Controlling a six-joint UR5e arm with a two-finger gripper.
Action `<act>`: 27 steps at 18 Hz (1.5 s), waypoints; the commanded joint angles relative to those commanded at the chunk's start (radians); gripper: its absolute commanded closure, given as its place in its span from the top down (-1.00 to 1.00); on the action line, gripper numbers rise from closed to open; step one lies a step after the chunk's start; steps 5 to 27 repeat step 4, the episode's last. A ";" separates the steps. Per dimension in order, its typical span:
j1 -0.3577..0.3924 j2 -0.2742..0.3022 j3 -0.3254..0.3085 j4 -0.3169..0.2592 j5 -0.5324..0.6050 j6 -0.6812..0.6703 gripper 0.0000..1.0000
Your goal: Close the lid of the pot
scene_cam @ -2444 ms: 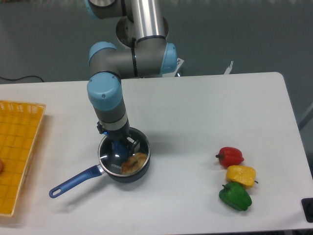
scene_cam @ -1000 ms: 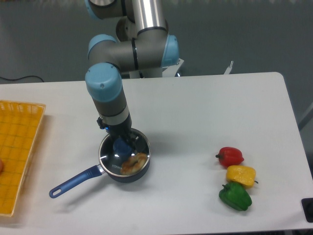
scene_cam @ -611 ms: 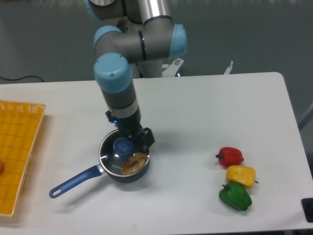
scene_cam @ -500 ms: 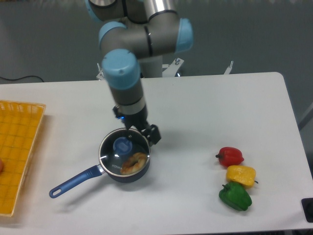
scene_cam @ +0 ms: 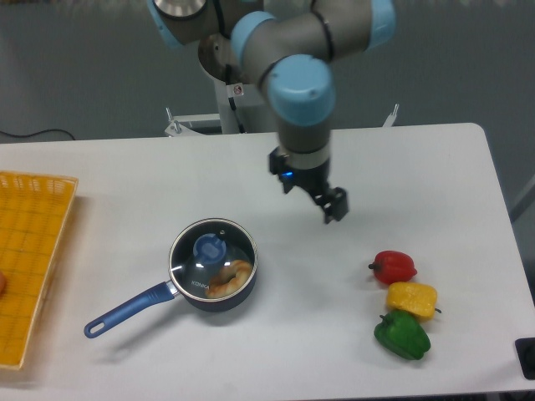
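Lid [scene_cam: 212, 257] sits flat on the pot [scene_cam: 219, 294], so closing looks done; gripper [scene_cam: 328, 205], right of the pot, holds nothing, its jaws apparently apart.

Lid [scene_cam: 212, 257]: clear glass, glossy, thin metal rim, blue plastic-looking knob. Pot [scene_cam: 219, 291]: dark, smooth, slight sheen. Bench [scene_cam: 418, 175]: white, matt, smooth. Right of the pot, three peppers [scene_cam: 403, 304]: glossy, plastic-looking skins. Left of it, basket [scene_cam: 29, 251]: yellow plastic mesh.

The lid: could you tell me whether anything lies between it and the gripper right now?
Nothing visible does. The lid already sits on the pot, and only bare table separates it from the gripper, which hangs to the upper right in the picture.
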 joint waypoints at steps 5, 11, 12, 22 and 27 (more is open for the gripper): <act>0.066 -0.005 0.014 -0.008 0.000 0.086 0.99; 0.066 -0.005 0.014 -0.008 0.000 0.086 0.99; 0.066 -0.005 0.014 -0.008 0.000 0.086 0.99; 0.066 -0.005 0.014 -0.008 0.000 0.086 0.99; 0.066 -0.005 0.014 -0.008 0.000 0.086 0.99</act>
